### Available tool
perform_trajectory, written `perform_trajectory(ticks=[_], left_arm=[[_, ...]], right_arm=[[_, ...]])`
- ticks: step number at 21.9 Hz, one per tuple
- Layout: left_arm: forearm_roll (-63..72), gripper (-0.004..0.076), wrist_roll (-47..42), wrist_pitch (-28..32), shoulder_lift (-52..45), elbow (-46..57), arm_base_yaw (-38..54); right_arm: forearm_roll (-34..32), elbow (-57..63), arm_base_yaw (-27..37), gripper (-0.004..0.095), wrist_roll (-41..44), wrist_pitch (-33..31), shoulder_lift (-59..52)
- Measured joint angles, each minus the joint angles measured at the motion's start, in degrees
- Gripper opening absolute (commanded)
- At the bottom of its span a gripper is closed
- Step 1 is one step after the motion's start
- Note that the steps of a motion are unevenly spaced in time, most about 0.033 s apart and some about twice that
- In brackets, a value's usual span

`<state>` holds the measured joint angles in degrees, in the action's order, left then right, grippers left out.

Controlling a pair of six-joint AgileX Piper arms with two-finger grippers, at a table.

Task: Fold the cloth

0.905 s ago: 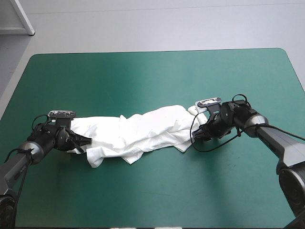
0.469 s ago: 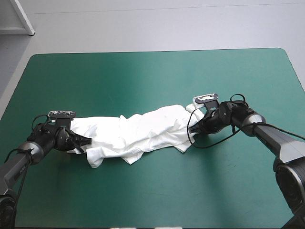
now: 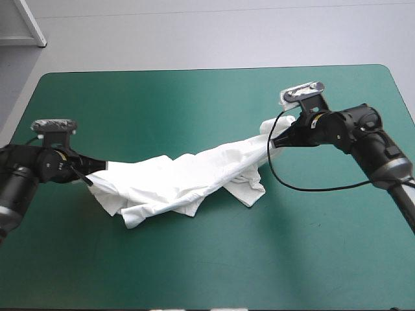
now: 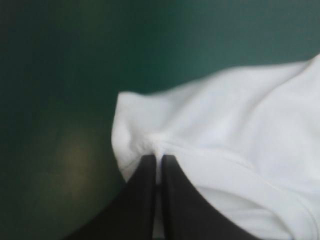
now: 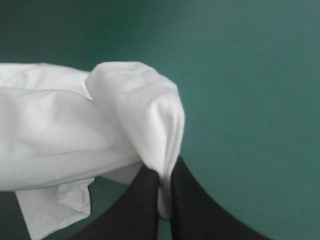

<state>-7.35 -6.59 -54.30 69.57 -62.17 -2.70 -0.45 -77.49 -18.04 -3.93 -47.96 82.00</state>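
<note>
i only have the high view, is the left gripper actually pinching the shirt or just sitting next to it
observer: pinching. In the left wrist view the left gripper is all but shut, with a hemmed edge of the T-shirt between its fingers.
operator: and the right one
observer: the same. The right wrist view shows the right gripper clamped on a rounded, doubled-over fold.
operator: any slack near it
observer: yes, a loose flap shows beneath the stretched band, beside the fingers, against the teal-green cover.
</note>
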Motion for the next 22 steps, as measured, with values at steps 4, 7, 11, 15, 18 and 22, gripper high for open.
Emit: perform_trajectory(ticks=[4, 7, 11, 15, 18, 22], left_arm=[[0.63, -0.0008, 2.39, -7.35, -5.31, -14.91, 0.0], [0.77, -0.0008, 6.59, -13.31, -7.62, -30.19, 0.0], [0.66, -0.0008, 10.49, -17.36, -8.05, -48.41, 0.0], [0.66, -0.0008, 13.29, -17.76, -8.58, -58.75, 0.0], [0.66, -0.0008, 13.75, -17.78, -8.98, -61.48, 0.0], [3.63, -0.0008, 13.75, -17.83, -9.03, -58.08, 0.0]], right_arm=[[-1.76, -7.58, 0.0, -0.0017, 1.0, -4.0, -5.38], [-4.08, -16.77, 0.0, -0.0017, 1.86, -6.59, -9.91], [-6.49, -29.99, 0.0, -0.0017, 2.26, -11.88, -13.84], [-8.69, -39.78, 0.0, -0.0017, 2.26, -16.19, -16.79], [-8.85, -44.95, 0.0, -0.0017, 2.2, -19.21, -18.98], [-6.31, -46.93, 0.0, -0.0017, 0.45, -22.57, -20.16]])
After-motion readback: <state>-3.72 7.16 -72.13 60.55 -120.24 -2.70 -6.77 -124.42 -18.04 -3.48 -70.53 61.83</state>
